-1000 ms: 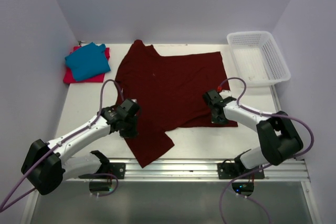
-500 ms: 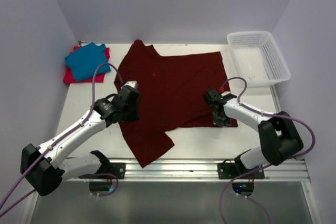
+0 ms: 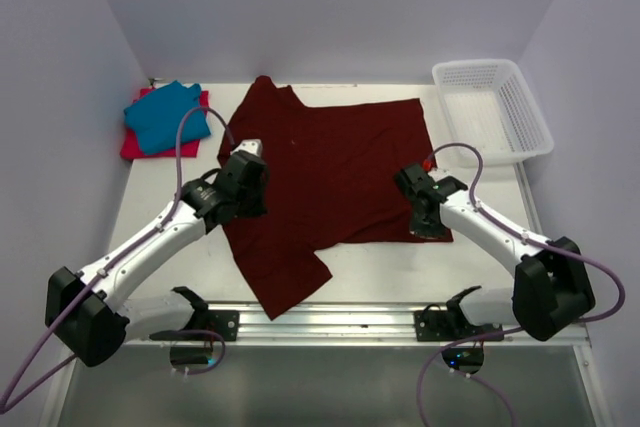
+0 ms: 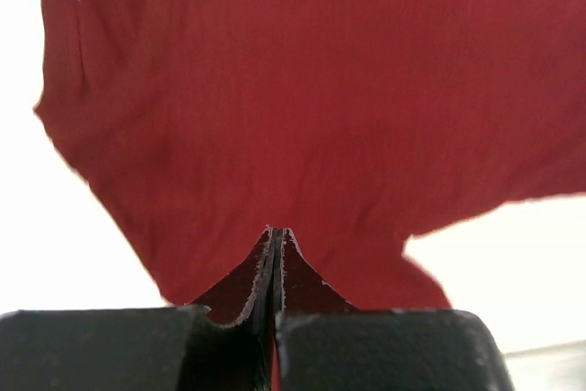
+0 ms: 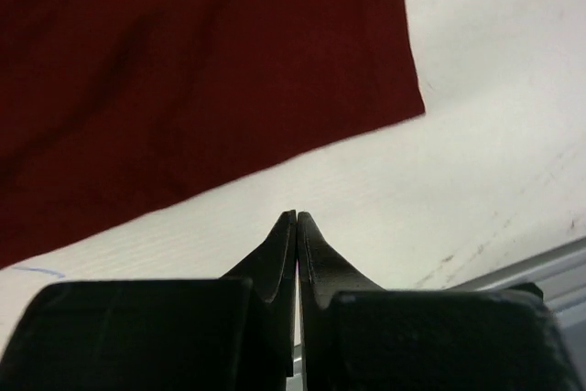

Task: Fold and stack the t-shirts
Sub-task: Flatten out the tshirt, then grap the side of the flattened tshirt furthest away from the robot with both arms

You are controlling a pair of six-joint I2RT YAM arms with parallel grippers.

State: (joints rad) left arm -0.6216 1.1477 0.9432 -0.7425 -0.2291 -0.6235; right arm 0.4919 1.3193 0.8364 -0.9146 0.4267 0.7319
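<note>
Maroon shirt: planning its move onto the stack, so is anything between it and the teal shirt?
Nothing rests on the table between the maroon shirt and teal shirt; only the left arm's cable arcs above.

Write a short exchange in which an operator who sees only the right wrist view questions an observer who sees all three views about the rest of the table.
Operator: I see my shut right gripper over bare table, beside the edge of a maroon shirt. Where is the left gripper?
Observer: The left gripper is shut too, and sits over the left edge of that shirt.
Operator: Where are the other shirts?
Observer: The teal shirt lies folded on top of the red-pink shirt in the far left corner.
</note>
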